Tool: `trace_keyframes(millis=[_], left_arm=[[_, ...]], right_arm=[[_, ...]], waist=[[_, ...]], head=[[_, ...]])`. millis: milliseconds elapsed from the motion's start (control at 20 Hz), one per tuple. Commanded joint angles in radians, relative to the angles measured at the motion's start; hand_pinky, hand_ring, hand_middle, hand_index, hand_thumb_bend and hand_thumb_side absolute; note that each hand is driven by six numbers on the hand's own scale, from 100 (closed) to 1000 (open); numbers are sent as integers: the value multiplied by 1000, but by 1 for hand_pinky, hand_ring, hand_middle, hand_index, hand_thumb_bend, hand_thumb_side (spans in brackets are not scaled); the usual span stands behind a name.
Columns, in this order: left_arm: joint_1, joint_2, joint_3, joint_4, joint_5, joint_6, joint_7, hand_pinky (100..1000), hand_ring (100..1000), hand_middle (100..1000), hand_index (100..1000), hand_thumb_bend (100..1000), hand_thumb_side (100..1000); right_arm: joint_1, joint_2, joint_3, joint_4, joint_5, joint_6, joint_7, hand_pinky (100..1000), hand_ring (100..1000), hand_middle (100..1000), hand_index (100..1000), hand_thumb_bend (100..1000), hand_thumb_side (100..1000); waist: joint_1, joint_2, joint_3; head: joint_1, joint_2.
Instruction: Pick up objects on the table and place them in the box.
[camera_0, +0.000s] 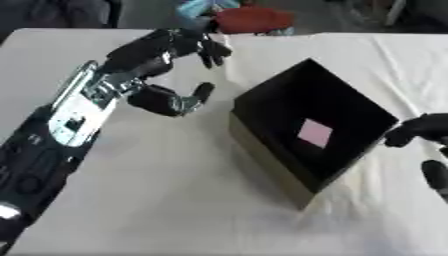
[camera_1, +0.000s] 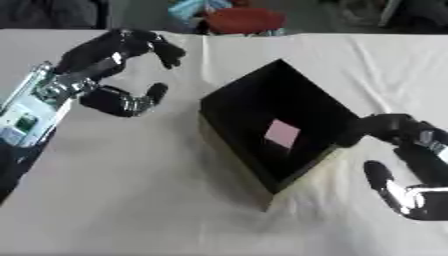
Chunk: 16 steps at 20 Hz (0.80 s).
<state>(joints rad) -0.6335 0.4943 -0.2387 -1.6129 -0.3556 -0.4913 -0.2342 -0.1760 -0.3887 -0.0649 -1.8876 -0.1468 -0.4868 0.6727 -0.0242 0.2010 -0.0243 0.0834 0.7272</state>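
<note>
A black box (camera_0: 262, 92) with tan outer walls stands on the white table, turned cornerwise. A pink square piece (camera_0: 315, 132) lies on its floor. My left hand (camera_0: 157, 52) hovers over the table just left of the box's far corner, fingers bent in a relaxed arc and thumb (camera_0: 179, 102) apart, with nothing in it. My right hand (camera_1: 411, 150) is at the box's right side, its fingertips (camera_1: 376, 125) close to the rim and its thumb (camera_1: 385, 187) spread below, also holding nothing.
A red thing (camera_0: 254, 19) and a light blue thing (camera_0: 197, 7) lie at the table's far edge, behind the left hand. White cloth (camera_0: 175, 190) covers the table in front of the box.
</note>
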Motion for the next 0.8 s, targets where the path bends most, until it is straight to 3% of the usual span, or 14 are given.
trace_keyframes(millis=[50, 350, 600, 800], left_arm=[[38, 1, 73, -53, 50, 45, 50, 688, 597, 635, 882, 100, 631], [190, -53, 143, -151, 144, 138, 106, 695, 604, 635, 883, 100, 686], [313, -96, 177, -265, 221, 215, 57, 695, 604, 634, 883, 100, 710], [359, -126, 189, -346, 284, 278, 8, 695, 603, 629, 883, 100, 726]], right_arm=[[-22, -49, -28, -22, 20, -113, 63, 744, 680, 611, 840, 100, 383], [-52, -71, -48, -13, 41, -122, 2, 743, 681, 612, 842, 100, 385], [-79, -81, -53, 19, 40, -116, -30, 740, 681, 613, 841, 100, 384], [-95, -89, -59, 52, 27, -109, -55, 736, 681, 613, 842, 100, 386]], waist=[[0, -9, 15], [-2, -9, 45], [-2, -7, 59], [-3, -2, 66]], head=[[-12, -17], [-17, -16], [-17, -14], [-25, -14]])
